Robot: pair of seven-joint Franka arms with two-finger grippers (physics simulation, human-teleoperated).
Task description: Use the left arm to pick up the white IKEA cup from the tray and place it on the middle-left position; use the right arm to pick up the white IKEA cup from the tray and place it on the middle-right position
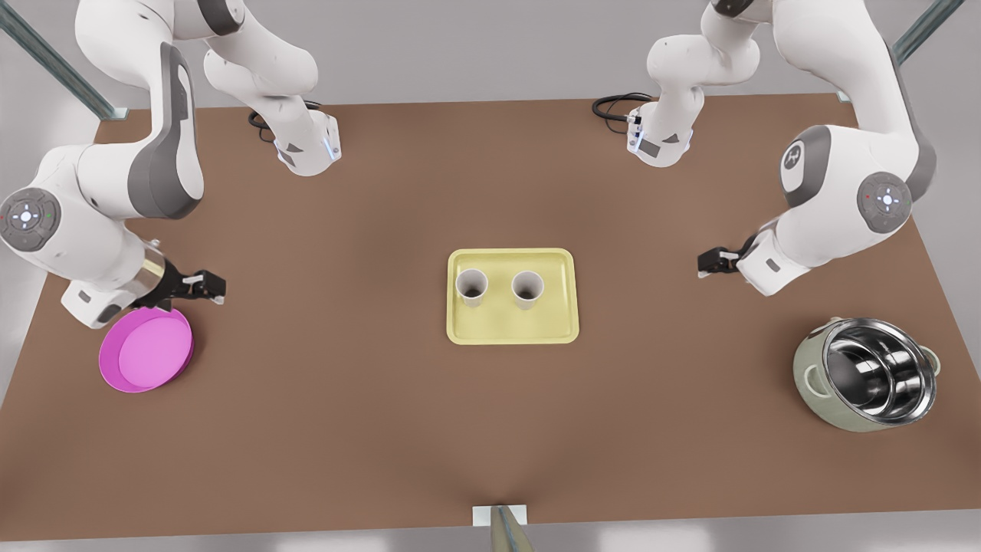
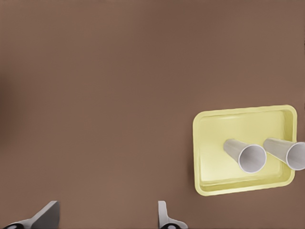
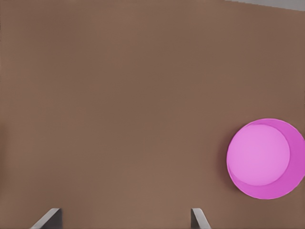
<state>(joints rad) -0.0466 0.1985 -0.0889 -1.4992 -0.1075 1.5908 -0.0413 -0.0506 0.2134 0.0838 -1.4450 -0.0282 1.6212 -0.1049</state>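
At the centre of the front view, the tray (image 1: 460,333) lies flat on the brown bench (image 1: 345,429) with both white cups standing upright and open-mouthed inside it, side by side and a little apart: one cup (image 1: 471,285) toward the picture's left, the other cup (image 1: 527,287) toward its right. Both look like light, thin-walled, stiff beakers with smooth tapering sides, so I judge them easy to lift but apt to tip or slip. A hold across the wall just below the rim, squeezed gently, seems safest, with one finger coming down into the narrow gap between the two. The left gripper (image 1: 705,264) hangs at the right of the front view, well apart from the tray, which its wrist camera sees at the lower right of its picture. Its fingers (image 2: 164,217) are spread wide with nothing between them. The right gripper (image 1: 214,287) hangs at the left of the front view, just above the far edge of the round magenta dish (image 1: 146,351), likewise gaping and empty. A steel-lined pot (image 1: 870,373) sits at the lower right. Neither dish nor pot lies between a gripper and the tray, and the bench on either side of the tray is bare. The likeliest hindrance is each cup crowding the other, and the tray's low rim on the way out.
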